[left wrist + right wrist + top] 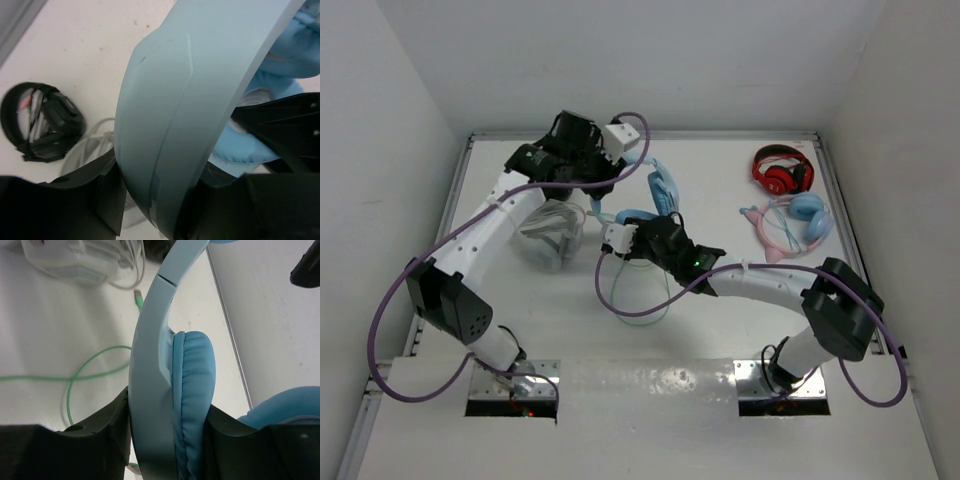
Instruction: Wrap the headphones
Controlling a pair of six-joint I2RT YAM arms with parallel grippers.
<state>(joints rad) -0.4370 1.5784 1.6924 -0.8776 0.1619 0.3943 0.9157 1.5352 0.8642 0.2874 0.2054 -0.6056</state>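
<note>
The light-blue headphones (665, 187) are held off the table at the back centre, between both arms. My left gripper (638, 166) is shut on the wide pale-blue headband (170, 100), which fills the gap between the black fingers (75, 200) in the left wrist view. My right gripper (640, 230) is shut on the lower part of the headphones, clamping the band and a padded blue cushion (190, 390) between its fingers (95, 450). The thin pale-green cable (642, 292) hangs down and loops on the table below; its loop (90, 369) and plug (139, 300) show in the right wrist view.
A grey-white pair (552, 232) lies under the left forearm. A red pair (782, 170) and a pink-banded cat-ear pair (798, 222) lie at the back right. A black pair (41, 122) sits near the back wall in the left wrist view.
</note>
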